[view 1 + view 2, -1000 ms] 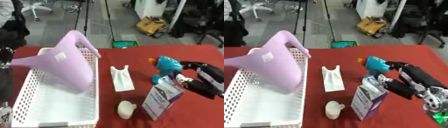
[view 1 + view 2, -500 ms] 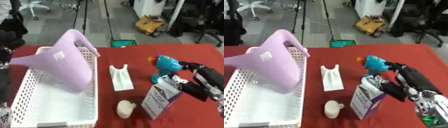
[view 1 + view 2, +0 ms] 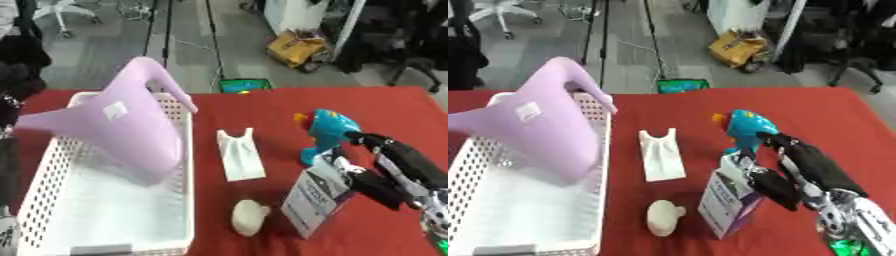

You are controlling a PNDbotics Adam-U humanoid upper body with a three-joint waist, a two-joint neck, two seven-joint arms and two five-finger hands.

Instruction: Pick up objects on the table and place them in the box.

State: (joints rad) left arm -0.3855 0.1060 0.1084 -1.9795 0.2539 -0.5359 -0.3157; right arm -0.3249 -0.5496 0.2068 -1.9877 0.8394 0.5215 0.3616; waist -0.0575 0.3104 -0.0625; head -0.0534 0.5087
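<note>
Red counter (image 3: pixel 385 107) throughout, carrying white perforated box (image 3: pixel 52 210) at left. Lilac watering can (image 3: pixel 122 130) already in the box, leaning tall against its right wall, spout out past the left rim; likely to tip or be knocked if another item is dropped in beside it. Right hand (image 3: pixel 794 172) at near right, fingers (image 3: pixel 773 186) open at the blue toy, behind the purple-and-white carton (image 3: pixel 730 200); not yet a pinch. Carton standing on the counter at near right, tilted, well apart from the box. Risk judged here: the open hand could push the carton over toward the left, or let it slip on lifting. Blue toy (image 3: pixel 745 129) at the fingers, touching or nearly so; could be dragged or toppled when the arm rises. White flat packet (image 3: pixel 661 155) mid-counter and small cream object (image 3: pixel 661 218) near the carton's left, both in the carry path to the box; a low carry could sweep them. Left hand partly seen at the left edge.
</note>
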